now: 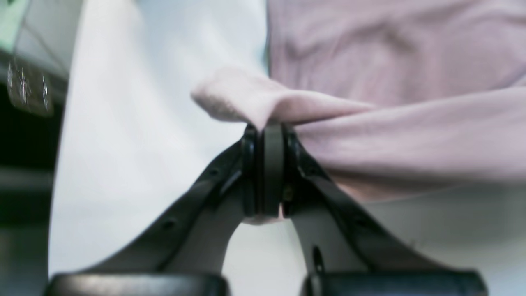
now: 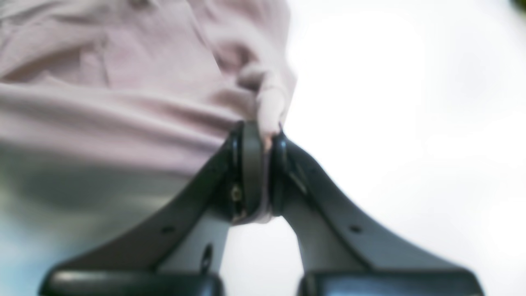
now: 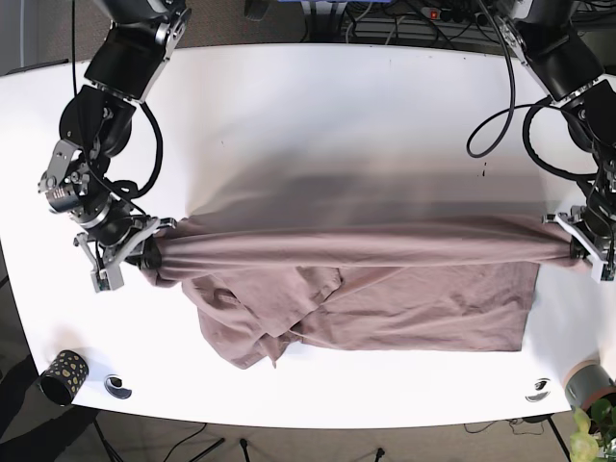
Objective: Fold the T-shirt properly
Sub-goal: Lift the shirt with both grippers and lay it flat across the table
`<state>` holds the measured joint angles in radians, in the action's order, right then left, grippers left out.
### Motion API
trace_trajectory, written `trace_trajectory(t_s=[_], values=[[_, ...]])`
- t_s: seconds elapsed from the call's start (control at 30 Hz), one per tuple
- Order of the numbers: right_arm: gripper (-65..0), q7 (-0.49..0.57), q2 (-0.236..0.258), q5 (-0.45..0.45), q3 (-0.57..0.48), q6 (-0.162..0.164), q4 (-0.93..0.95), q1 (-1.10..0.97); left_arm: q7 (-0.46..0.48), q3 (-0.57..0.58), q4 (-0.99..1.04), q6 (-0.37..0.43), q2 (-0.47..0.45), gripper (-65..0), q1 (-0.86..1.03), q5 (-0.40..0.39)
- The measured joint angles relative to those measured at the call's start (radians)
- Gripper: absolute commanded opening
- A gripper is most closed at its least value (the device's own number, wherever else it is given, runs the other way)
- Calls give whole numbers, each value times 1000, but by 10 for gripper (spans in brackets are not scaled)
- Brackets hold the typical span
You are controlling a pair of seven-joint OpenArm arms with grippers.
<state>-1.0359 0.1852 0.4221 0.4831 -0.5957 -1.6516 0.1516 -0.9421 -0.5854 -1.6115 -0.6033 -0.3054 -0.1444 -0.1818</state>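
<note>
The pink T-shirt lies across the near half of the white table, and every place below is given from it. Its upper edge is drawn into a taut, nearly level band running from one gripper to the other. Below that band the cloth lies flat toward the right gripper's opposite end, while the end nearer the right gripper is bunched and creased, with a fold hanging toward the table's near edge.

At one end of the band the left gripper has its jaws pressed together on a pinch of fabric; a rounded tuft of cloth stands out just past the fingertips. At the other end the right gripper is clamped likewise on a small fold that pokes out above its tips.

Off the shirt's bunched corner, near the table's front edge, stand a dark speckled cup and a small round marker. Past the flat corner lie another round marker, a grey pot and a green plant. Nothing lies on the shirt or between it and the grippers.
</note>
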Motion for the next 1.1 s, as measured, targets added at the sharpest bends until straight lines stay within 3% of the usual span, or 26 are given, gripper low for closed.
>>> trace_trajectory(t_s=[0.27, 0.37, 0.5, 0.7, 0.8, 0.93, 1.0, 1.1], values=[[-650, -36, -25, 181, 55, -5, -4, -183, 8, -52, 0, -53, 2, -644, 138, -2], [-650, -56, -24, 236, 74, -53, -34, -241, 8, -69, -1, -68, 3, -644, 186, 0], [-650, -87, -22, 271, 79, -94, -89, -307, 14, -92, -1, -87, 0, -644, 242, -2], [-650, -130, -21, 285, 79, -97, -130, -382, 76, -140, -1, -94, -3, -646, 335, 1], [-650, -158, 16, 289, 71, -97, -130, -414, 105, -147, -1, -95, -6, -646, 386, -1], [-501, -166, 68, 291, 74, -97, -132, -455, 108, -157, -1, -99, -18, -646, 434, -14], [-382, -166, 69, 290, 74, -97, -134, -484, 121, -178, -2, -103, -17, -646, 457, -20], [-285, -174, 61, 289, 80, -97, -148, -525, 119, -218, -2, -102, -18, -646, 488, -18]])
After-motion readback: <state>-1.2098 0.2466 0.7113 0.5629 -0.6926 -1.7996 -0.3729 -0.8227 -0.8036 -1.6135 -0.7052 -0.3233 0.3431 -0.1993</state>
